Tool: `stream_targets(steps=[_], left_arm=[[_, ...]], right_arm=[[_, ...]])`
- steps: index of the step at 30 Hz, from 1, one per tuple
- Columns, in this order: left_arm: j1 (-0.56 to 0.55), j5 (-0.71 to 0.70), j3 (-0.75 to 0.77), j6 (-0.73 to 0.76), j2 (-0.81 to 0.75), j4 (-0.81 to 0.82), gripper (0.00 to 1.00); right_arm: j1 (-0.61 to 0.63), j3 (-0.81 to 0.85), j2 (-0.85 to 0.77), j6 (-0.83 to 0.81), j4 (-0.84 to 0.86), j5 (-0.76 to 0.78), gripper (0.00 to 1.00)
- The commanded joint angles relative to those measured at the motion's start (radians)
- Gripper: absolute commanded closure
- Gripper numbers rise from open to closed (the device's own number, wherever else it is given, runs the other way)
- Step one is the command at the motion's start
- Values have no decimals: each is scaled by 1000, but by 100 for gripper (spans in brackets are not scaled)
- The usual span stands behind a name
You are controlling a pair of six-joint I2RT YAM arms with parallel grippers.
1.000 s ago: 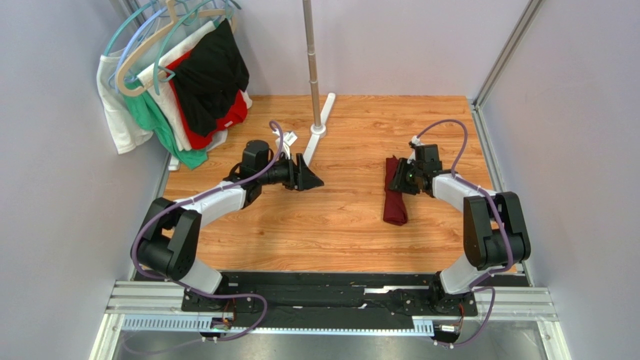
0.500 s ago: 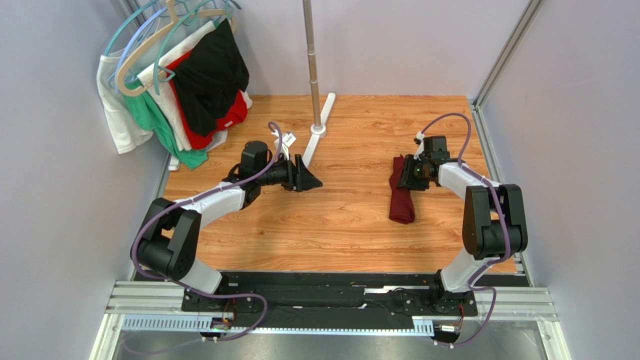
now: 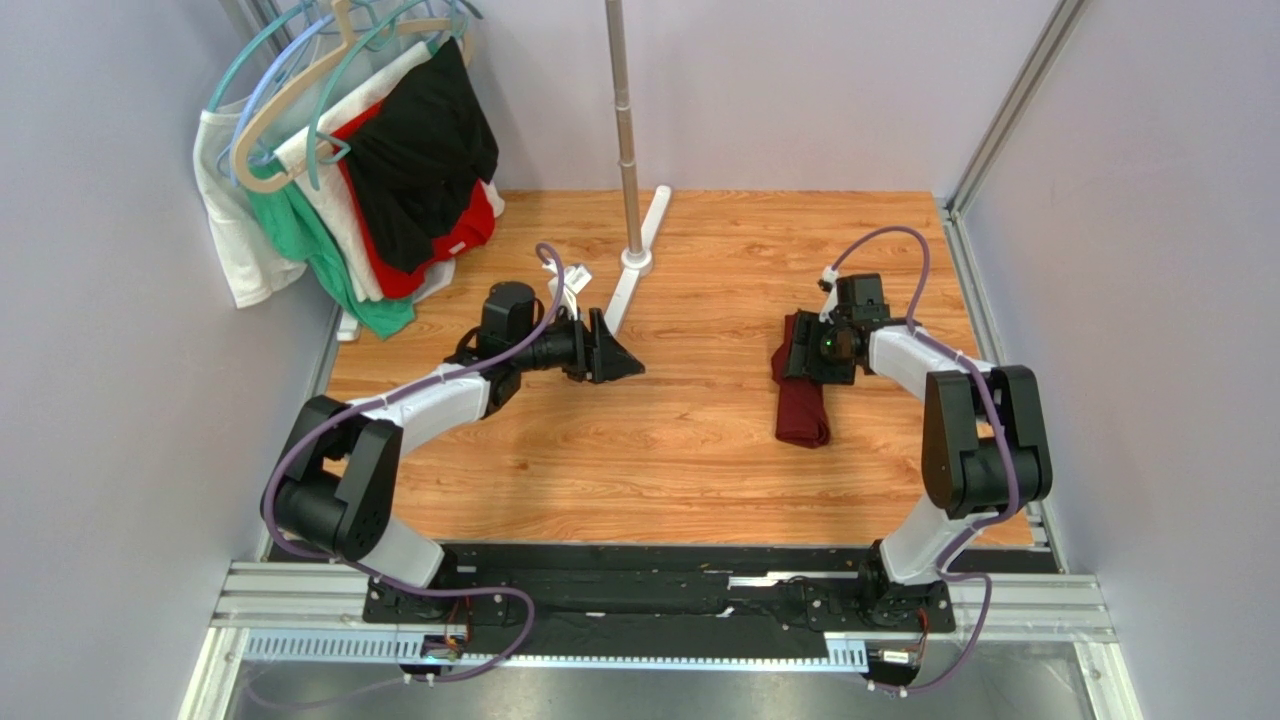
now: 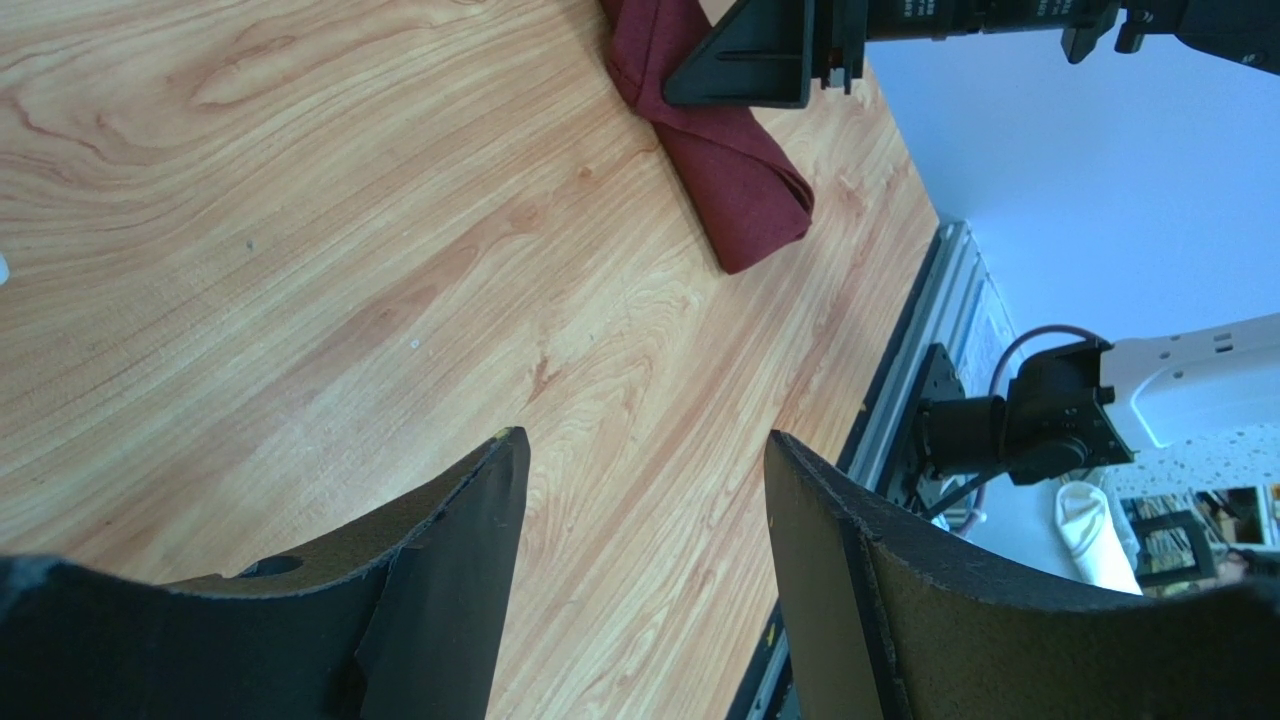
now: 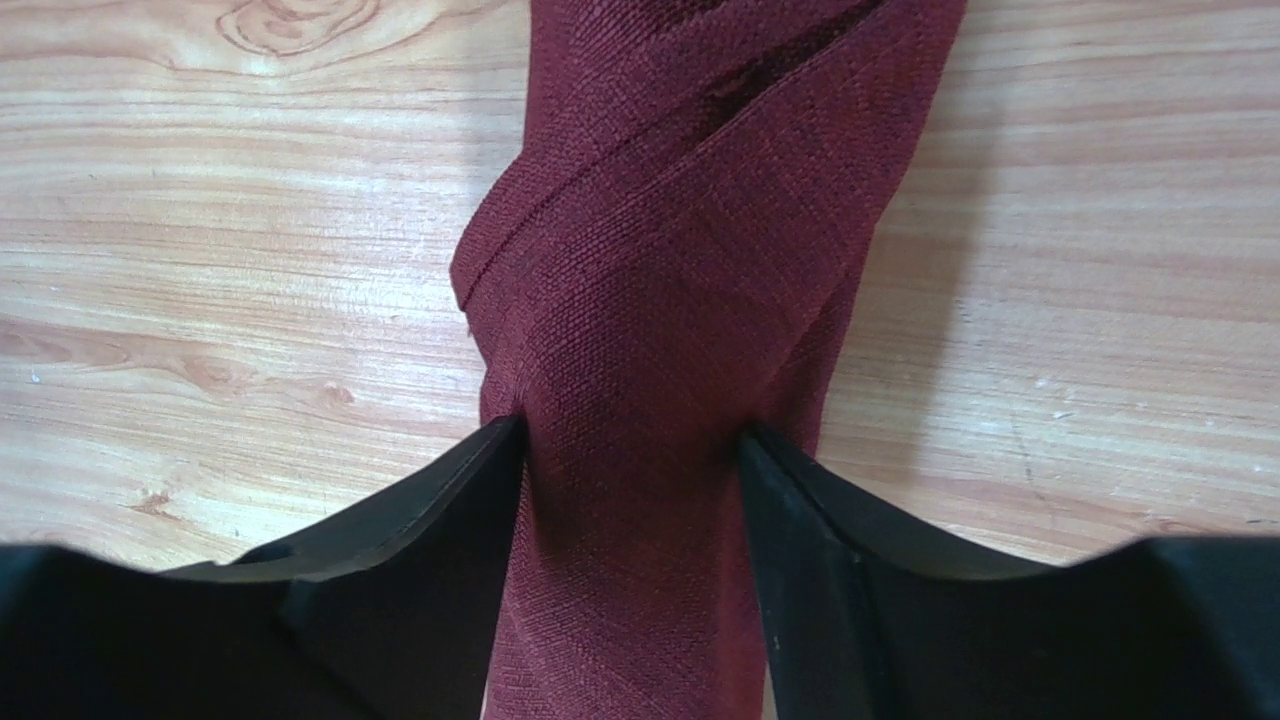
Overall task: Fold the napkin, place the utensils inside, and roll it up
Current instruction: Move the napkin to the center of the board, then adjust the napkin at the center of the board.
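Bunched garments [image 3: 406,150] hang far left; a metal pole [image 3: 621,105] stands on the wooden table [image 3: 676,465].

A wood-grain tabletop [image 3: 706,480] was enclosed by pale lilac walls [image 3: 120,450]; a metal pole [image 3: 621,105] was set at the back, and garments [image 3: 394,165] were hung at left.
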Motion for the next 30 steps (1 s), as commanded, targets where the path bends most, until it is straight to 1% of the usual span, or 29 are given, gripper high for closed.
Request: stream_targets(steps=[1, 6, 8, 12, 22, 26, 30], left_arm=[[6, 16, -7, 10, -28, 33, 32], [6, 18, -10, 10, -31, 31, 32], [6, 18, -10, 12, -33, 31, 32], [6, 13, -13, 16, -36, 28, 31], [8, -15, -18, 26, -67, 16, 25], [11, -30, -19, 32, -93, 1, 24], [15, -32, -24, 33, -103, -4, 24]], right_arm=[[35, 10, -13, 8, -20, 55, 37], [58, 32, -33, 12, -51, 87, 29], [60, 41, -42, 13, -63, 94, 21], [64, 50, -93, 16, -100, 124, 15], [66, 76, -222, 22, -178, 156, 12], [69, 69, -260, 31, -167, 161, 12], [76, 50, -256, 31, -138, 148, 14]])
